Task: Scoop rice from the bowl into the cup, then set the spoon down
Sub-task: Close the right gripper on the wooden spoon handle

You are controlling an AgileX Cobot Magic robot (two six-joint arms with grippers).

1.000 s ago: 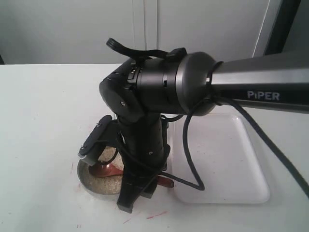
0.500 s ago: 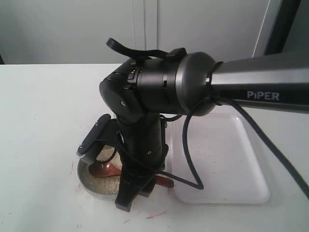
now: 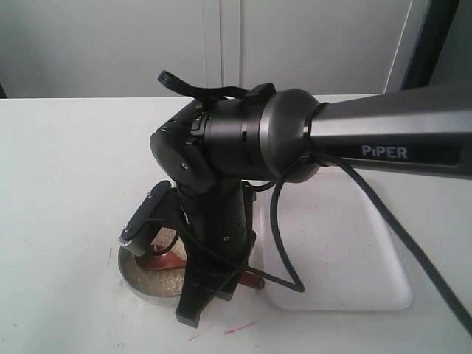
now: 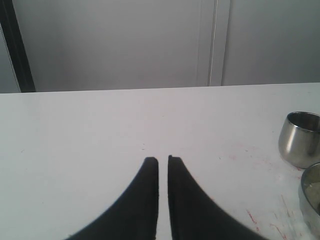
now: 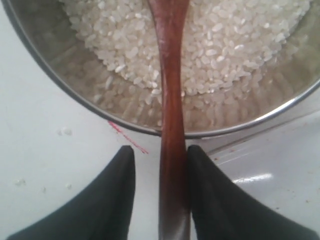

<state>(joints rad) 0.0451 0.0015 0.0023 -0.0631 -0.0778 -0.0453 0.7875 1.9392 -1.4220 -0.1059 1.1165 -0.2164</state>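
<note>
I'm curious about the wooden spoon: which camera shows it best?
The right wrist view: the spoon runs between the right gripper fingers into the rice. The exterior view shows only reddish bits beside the arm. The left wrist view shows none of it.

wooden spoon [image 5: 171,100] over rice-filled bowl [image 5: 65,85]

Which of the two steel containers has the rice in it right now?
The wide shallow bowl holds the rice, with the spoon lying across its rim; the small cup stands apart.
</note>
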